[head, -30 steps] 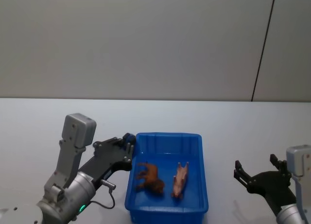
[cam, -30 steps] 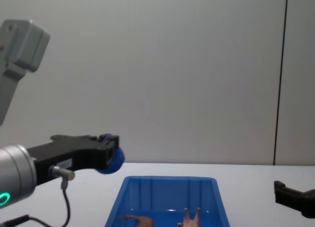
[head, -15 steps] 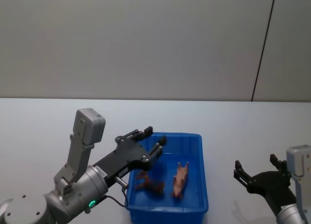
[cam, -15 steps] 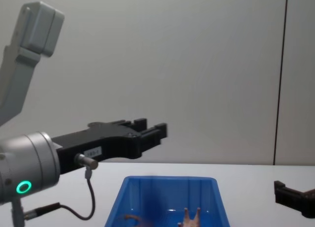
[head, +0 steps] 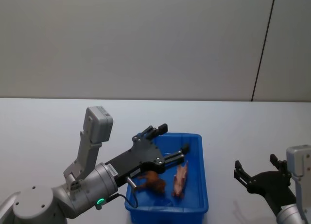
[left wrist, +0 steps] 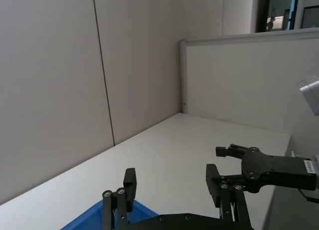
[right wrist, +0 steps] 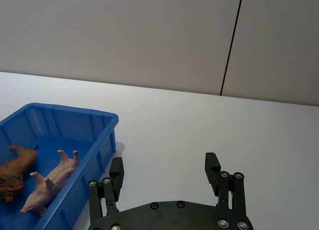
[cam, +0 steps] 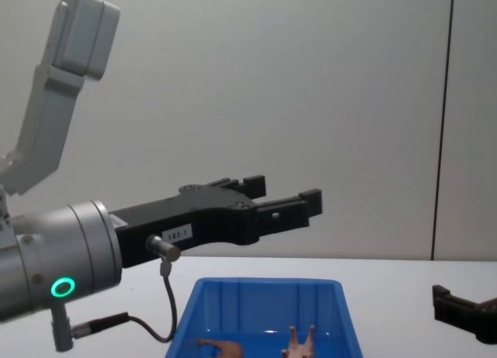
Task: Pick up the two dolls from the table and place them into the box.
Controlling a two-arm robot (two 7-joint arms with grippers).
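Standing by the plain white table [head: 39, 122], nearest me the right gripper [head: 256, 173] sits low at about four o'clock of the scene, fingers spread wide and holding nothing, well apart from the bright blue plastic box [head: 197, 204] with its thick rim. Inside that box, toward its near end, lie both dolls side by side: the tan-brown doll [head: 151, 181] at nine o'clock of the box floor, and the pale pink doll with pointed limbs [head: 180, 181] just beside it at three o'clock, stretched lengthways. Neither is on the table, so by my reckoning the placing looks done. Above the box's far left corner, the left gripper [head: 170, 144] hangs in the air with its black fingers wide apart and empty.

Both figures look light and firm, unlikely to break or slide much. If one needed lifting, I'd pinch across the plump trunk, not the thin legs, which would likely bend out of the grip.
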